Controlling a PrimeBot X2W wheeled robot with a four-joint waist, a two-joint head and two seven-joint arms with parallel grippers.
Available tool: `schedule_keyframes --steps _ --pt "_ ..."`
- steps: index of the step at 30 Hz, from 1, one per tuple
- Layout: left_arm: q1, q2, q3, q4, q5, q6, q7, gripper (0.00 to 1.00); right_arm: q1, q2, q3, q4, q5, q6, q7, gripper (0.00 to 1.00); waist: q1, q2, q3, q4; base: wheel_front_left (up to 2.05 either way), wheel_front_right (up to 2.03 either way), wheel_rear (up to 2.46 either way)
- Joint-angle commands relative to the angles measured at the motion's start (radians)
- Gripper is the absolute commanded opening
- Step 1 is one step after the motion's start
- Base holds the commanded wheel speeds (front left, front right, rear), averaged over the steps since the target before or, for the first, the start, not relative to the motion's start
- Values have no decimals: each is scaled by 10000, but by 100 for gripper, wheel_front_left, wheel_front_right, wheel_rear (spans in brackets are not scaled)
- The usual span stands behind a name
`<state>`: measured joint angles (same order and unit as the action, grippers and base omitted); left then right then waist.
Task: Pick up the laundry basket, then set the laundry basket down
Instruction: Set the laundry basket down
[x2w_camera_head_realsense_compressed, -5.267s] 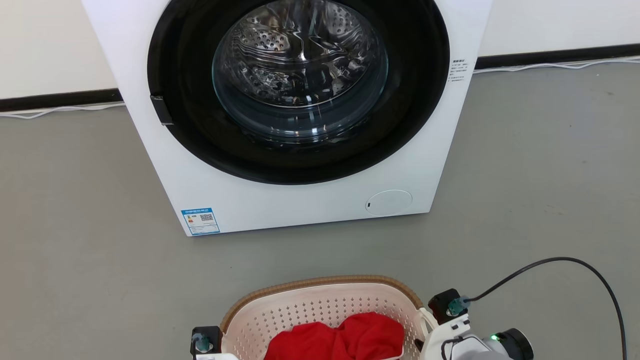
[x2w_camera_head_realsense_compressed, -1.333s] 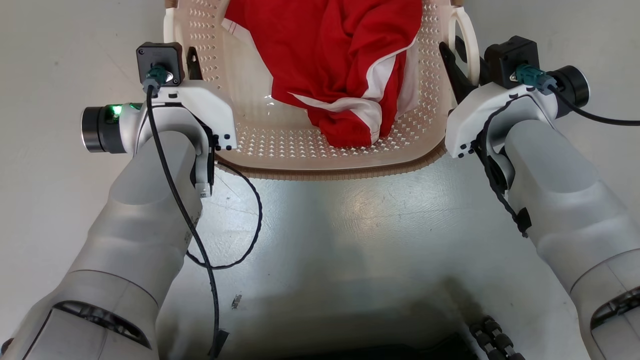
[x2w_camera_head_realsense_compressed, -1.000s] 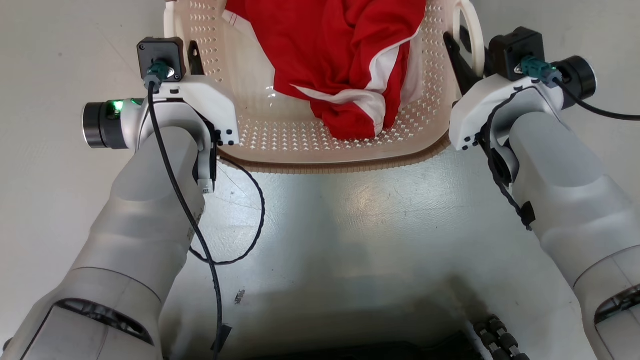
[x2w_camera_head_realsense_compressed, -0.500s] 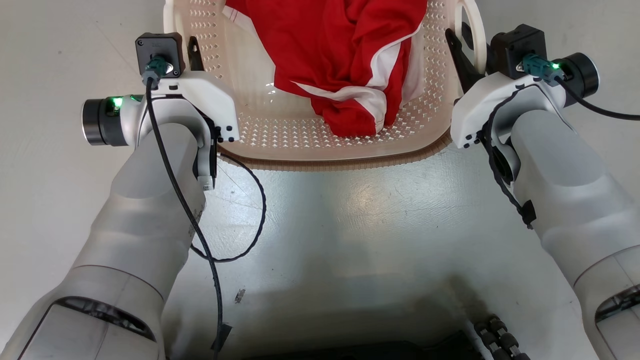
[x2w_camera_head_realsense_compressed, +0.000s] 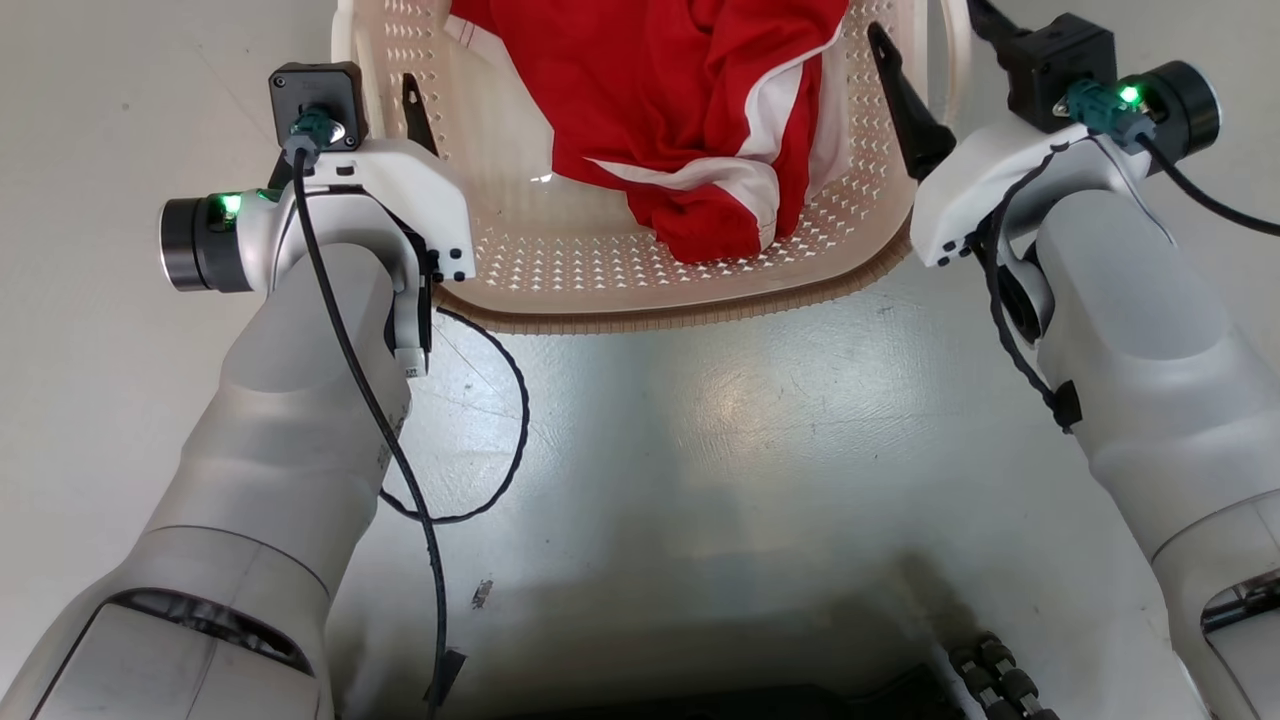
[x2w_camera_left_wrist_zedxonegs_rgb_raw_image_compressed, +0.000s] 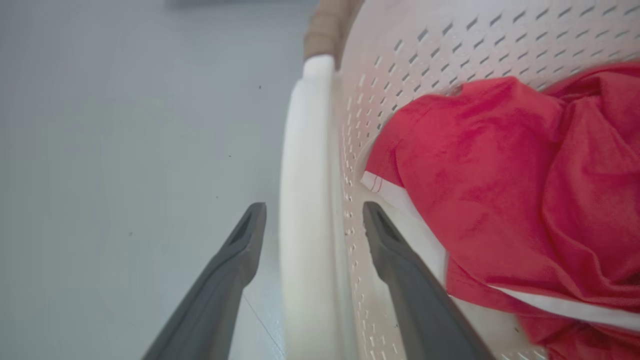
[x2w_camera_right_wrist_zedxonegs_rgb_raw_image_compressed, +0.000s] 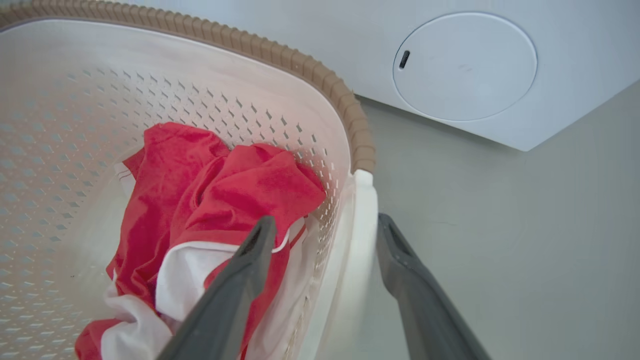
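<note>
Two grippers just let go: left gripper (x2w_camera_left_wrist_zedxonegs_rgb_raw_image_compressed: 314, 207) and right gripper (x2w_camera_right_wrist_zedxonegs_rgb_raw_image_compressed: 326, 221) fingers (x2w_camera_left_wrist_zedxonegs_rgb_raw_image_compressed: 400, 270) now spread, straddling the white handles (x2w_camera_left_wrist_zedxonegs_rgb_raw_image_compressed: 305, 175), no longer clamping. Laundry basket (x2w_camera_head_realsense_compressed: 620, 318) rests on the floor (x2w_camera_head_realsense_compressed: 750, 420), washing machine (x2w_camera_right_wrist_zedxonegs_rgb_raw_image_compressed: 465, 65) just beyond; set-down looks complete.

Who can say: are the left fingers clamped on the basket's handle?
No: the left gripper fingers stand spread, gaps either side of the laundry basket handle.

I count one laundry basket (x2w_camera_head_realsense_compressed: 620, 322), two white loop handles (x2w_camera_left_wrist_zedxonegs_rgb_raw_image_compressed: 305, 175) on it, one red-and-white garment (x2w_camera_head_realsense_compressed: 660, 90) inside, one washing machine (x2w_camera_right_wrist_zedxonegs_rgb_raw_image_compressed: 500, 100), and two grippers: the left gripper (x2w_camera_left_wrist_zedxonegs_rgb_raw_image_compressed: 313, 207) and the right gripper (x2w_camera_right_wrist_zedxonegs_rgb_raw_image_compressed: 326, 221), each with two dark fingers (x2w_camera_left_wrist_zedxonegs_rgb_raw_image_compressed: 222, 280).
</note>
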<state>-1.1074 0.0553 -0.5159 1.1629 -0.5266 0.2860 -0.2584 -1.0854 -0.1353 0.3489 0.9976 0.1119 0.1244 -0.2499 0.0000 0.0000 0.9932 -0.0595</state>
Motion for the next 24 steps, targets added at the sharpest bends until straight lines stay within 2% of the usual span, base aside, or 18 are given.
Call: schedule_keyframes --steps 1,16,24 --pt "116 203 188 -65 158 77 -34 100 688 259 -39 -229 -166 63 -118 100 0 0 -44 -14 0 0 0" --pt "408 231 485 18 379 17 -34 100 1276 547 -588 -568 -514 63 -118 100 0 0 -640 -180 0 0 0" --pt "818 174 749 -168 431 -28 -34 100 1637 558 -764 -609 -640 63 -118 100 0 0 -1311 -146 0 0 0"
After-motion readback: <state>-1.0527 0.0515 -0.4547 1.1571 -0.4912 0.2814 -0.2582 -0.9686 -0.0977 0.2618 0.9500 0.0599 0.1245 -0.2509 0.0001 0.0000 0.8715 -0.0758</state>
